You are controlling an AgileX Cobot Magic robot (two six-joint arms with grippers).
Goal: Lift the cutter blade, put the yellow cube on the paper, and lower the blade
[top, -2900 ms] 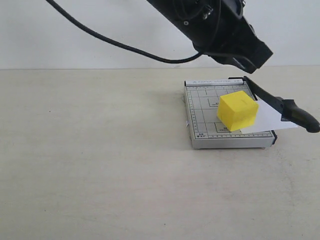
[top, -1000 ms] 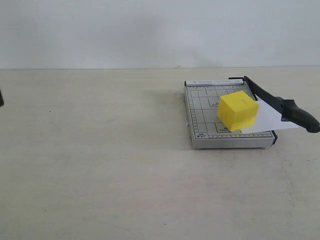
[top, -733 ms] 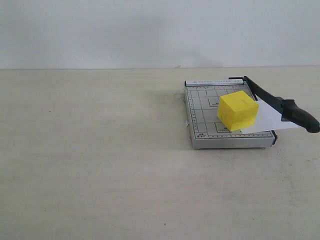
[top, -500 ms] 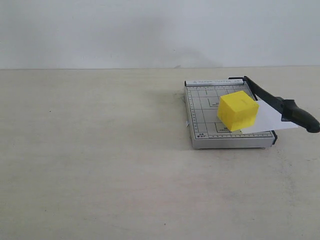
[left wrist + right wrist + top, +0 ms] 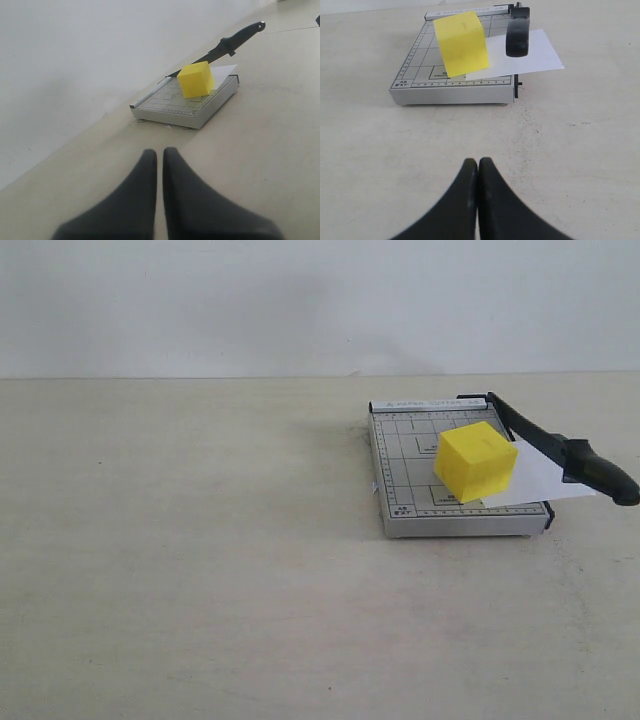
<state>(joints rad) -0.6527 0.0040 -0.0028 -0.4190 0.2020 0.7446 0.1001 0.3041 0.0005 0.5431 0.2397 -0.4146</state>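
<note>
Matte yellow cube; thin white paper; glossy black cutter blade.

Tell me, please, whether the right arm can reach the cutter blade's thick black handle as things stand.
Probably yes: only bare table lies between the shut right gripper and the thick black handle; the bright yellow cube sits beside it, not in front. The jaws must open first.

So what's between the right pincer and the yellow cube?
Right wrist view: only bare table, then the grey cutter board's front edge, separate the right gripper from the yellow cube.
</note>
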